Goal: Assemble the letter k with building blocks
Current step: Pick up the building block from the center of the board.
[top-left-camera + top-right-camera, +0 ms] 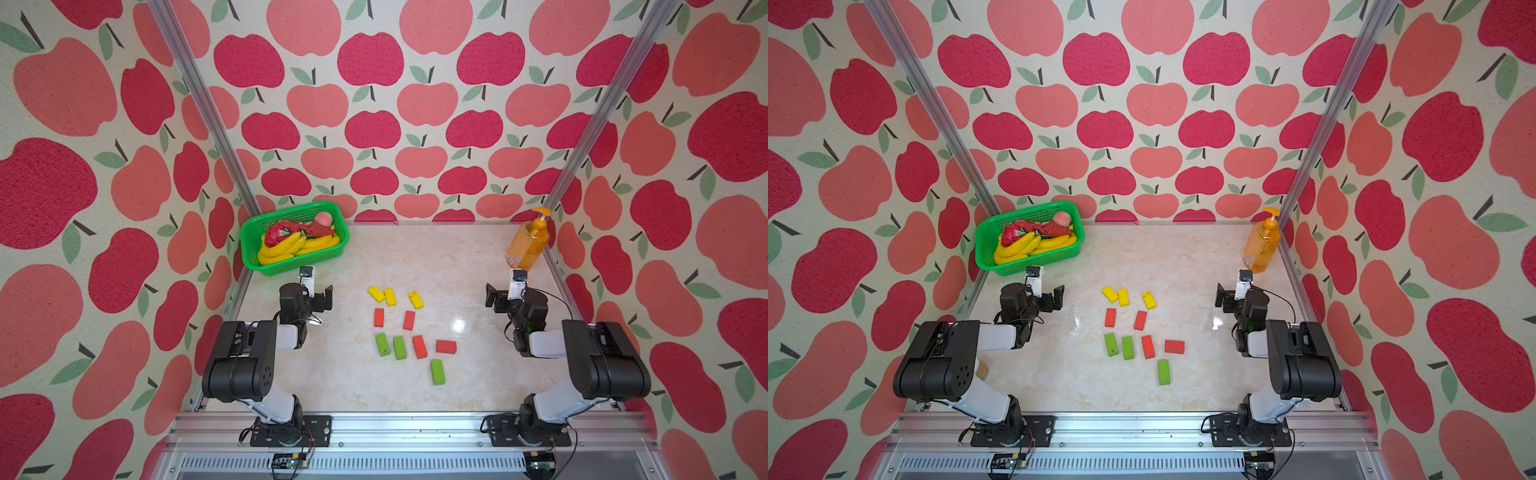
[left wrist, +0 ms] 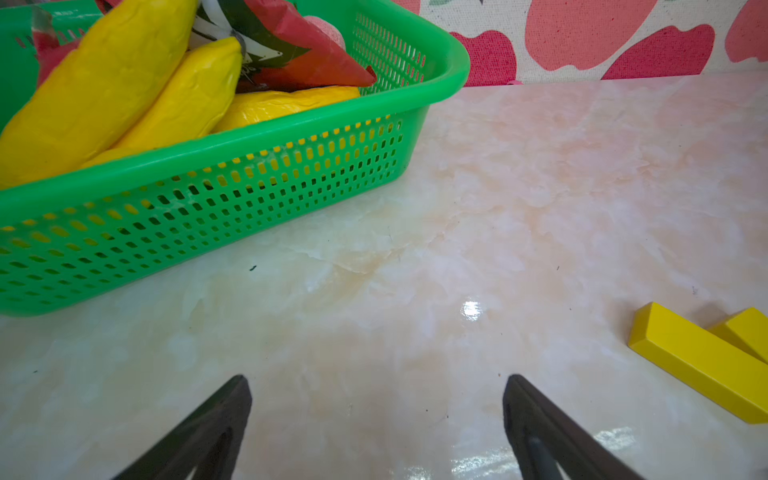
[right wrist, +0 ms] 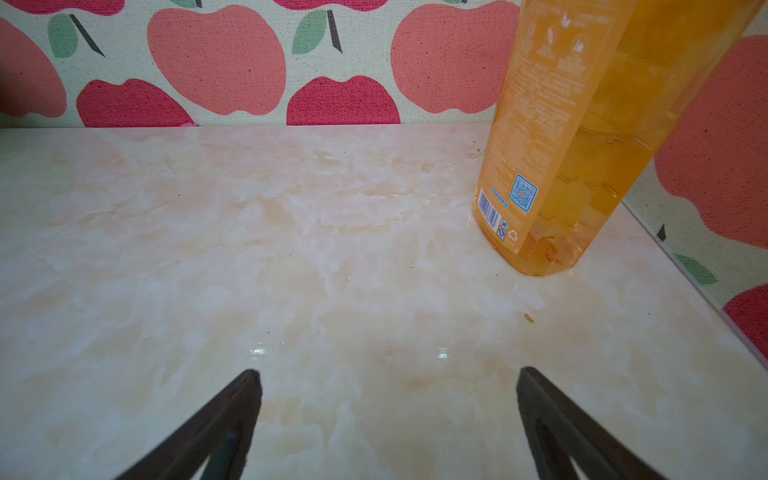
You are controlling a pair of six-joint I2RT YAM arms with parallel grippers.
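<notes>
Green brick point(image 1: 437, 372) foremost; other building blocks point(image 1: 409, 321) loose, red, green, yellow.

The light in my cell is bright and even, falling from above, and the shadows are faint and soft. The glossy worktop point(image 1: 457, 266) throws back small white glare spots: one on its right half in both top views, others just ahead of my left claw point(image 2: 376, 384) and right claw point(image 3: 388, 374). The top views stretch toward their edges. My claw tips look dark and slightly soft.

Apple-patterned cloth walls point(image 1: 374, 124) enclose a glossy pale marble tabletop point(image 1: 415, 257); metal posts point(image 1: 199, 95) rise at its back corners.
</notes>
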